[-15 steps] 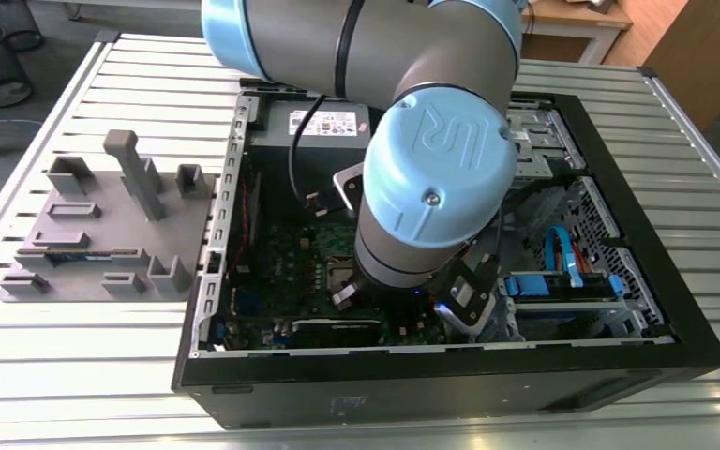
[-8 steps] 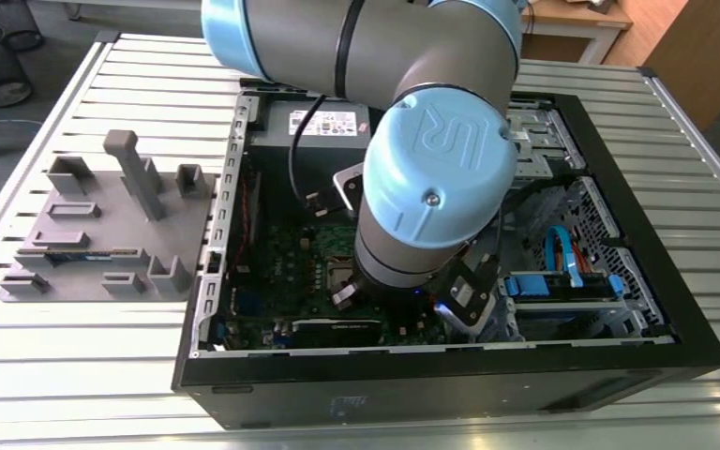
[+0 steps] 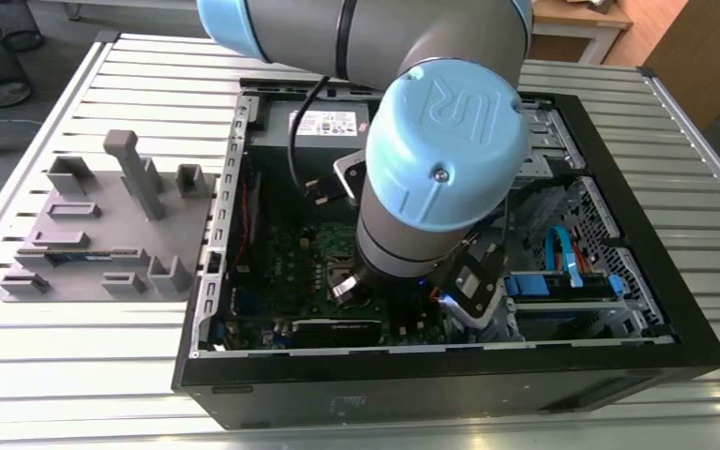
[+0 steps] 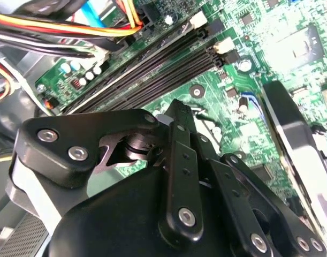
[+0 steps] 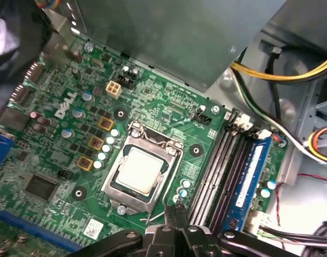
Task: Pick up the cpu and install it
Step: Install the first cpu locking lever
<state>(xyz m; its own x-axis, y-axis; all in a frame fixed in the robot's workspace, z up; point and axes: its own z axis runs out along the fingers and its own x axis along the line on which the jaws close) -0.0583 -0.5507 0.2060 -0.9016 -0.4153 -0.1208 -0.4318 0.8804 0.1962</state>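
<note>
cpu (image 5: 137, 170) sits in socket (image 5: 114, 183), just beside gripper (image 5: 176, 213); fingers (image 4: 180, 140) pressed together, empty I think. Exterior view adds grey rack (image 3: 97, 234) at 9 o'clock of case (image 3: 460, 377).

Bright even light, overexposed glare, dim shadows

Exterior view: mounted high, off my arm, tilted down at open black computer case (image 3: 460, 375) on ribbed grey metal table (image 3: 85, 375). Mid range; my grey-and-blue arm (image 3: 442, 141) blocks case centre.
First wrist view: close, facing almost straight down on green circuit board (image 5: 163, 110).
Second wrist view: closer still, shallow slant across board, past my black gripper (image 4: 174, 115).
Both wrist views share long black memory slots (image 5: 217, 171) (image 4: 152, 64) and board around them.
</note>
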